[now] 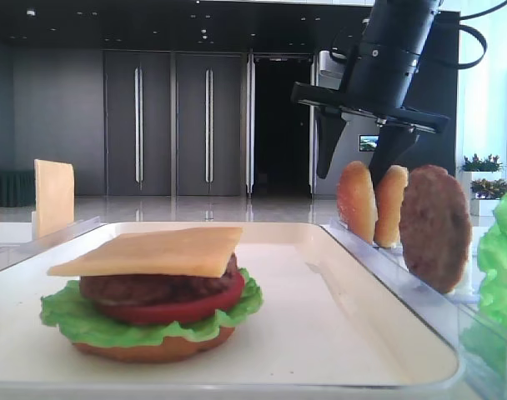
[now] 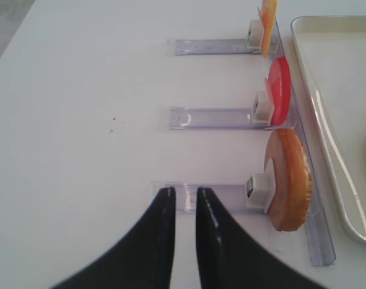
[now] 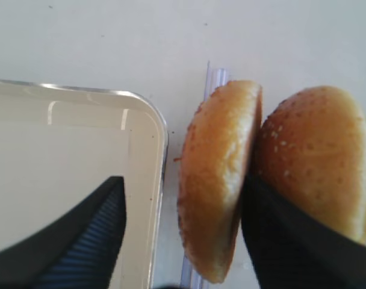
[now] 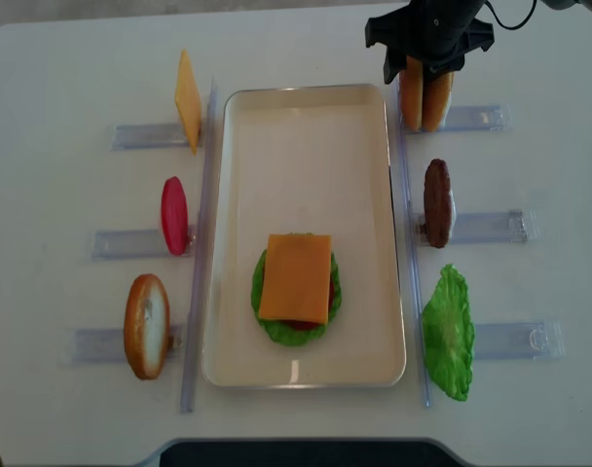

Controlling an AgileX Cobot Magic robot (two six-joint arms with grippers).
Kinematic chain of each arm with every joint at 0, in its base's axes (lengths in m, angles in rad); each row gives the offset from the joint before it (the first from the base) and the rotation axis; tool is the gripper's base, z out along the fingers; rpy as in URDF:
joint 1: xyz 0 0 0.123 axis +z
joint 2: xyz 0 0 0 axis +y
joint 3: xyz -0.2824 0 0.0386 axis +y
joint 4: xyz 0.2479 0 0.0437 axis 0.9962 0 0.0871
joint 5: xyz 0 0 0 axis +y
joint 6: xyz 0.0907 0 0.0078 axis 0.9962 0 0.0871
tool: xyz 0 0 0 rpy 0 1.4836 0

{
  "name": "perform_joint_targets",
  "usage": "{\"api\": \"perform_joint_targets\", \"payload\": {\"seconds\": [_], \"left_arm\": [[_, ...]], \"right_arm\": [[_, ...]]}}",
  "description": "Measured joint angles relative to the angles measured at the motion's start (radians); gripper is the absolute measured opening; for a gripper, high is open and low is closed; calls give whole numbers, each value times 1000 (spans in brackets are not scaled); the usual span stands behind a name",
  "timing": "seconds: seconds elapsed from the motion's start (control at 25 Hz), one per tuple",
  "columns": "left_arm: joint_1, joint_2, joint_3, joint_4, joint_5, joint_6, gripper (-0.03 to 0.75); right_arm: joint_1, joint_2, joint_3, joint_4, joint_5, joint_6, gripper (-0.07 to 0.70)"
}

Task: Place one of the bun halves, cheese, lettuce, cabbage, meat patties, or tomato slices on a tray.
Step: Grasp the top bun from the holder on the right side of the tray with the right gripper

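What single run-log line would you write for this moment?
right claw: open, astride a standing bun half | left claw: holding nothing | tray: stack topped with cheese

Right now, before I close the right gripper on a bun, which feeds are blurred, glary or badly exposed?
Right wrist view: soft, the bun halves and dark fingers blurred. Low exterior view: bright windows at right wash out the lettuce; the stacked burger is sharp. Overhead view: evenly lit, with glare on the tray rim. Left wrist view: clear.
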Motion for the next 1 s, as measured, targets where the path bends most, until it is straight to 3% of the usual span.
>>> {"api": "perform_joint_targets", "payload": {"seconds": [0.16,0.32,0.76,1.0], "left_arm": [[0,0,0,0,0,0,93],[0,0,0,0,0,0,93],[0,0,0,0,0,0,93],[0,0,0,0,0,0,93]], "right_arm": [[0,1,0,-26,0,0,366],[-2,1,0,-38,3,0,209],[-2,1,-1,-38,8,0,207],[-2,-20,-2,-36,43,-7,207]]}}
